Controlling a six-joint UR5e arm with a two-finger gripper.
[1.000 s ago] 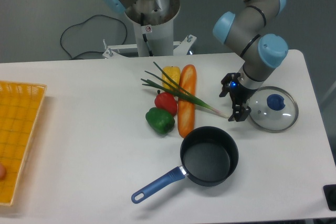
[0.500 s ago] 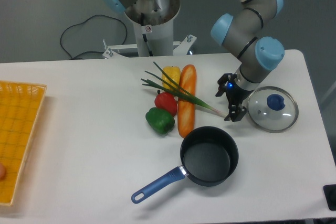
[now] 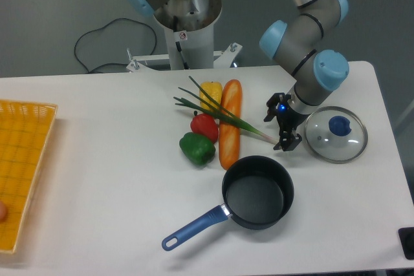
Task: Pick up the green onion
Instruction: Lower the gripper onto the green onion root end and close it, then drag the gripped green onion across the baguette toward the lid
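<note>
The green onion (image 3: 223,116) lies slantwise across the baguette (image 3: 229,123). Its dark green leaves splay at the upper left, over the yellow pepper. Its whitish root end (image 3: 268,138) points to the lower right on the table. My gripper (image 3: 284,138) hangs low over the table just right of the root end, between it and the glass lid. Its black fingers are wide open and hold nothing; whether they touch the onion I cannot tell.
A yellow pepper (image 3: 210,94), a red pepper (image 3: 204,126) and a green bell pepper (image 3: 196,148) lie left of the baguette. A black pot with a blue handle (image 3: 257,191) stands in front. A glass lid (image 3: 336,134) lies right of the gripper. A yellow basket (image 3: 22,166) is at the far left.
My gripper has moved a little to the left, closer to the onion's root end. The onion and the other things have not moved.
</note>
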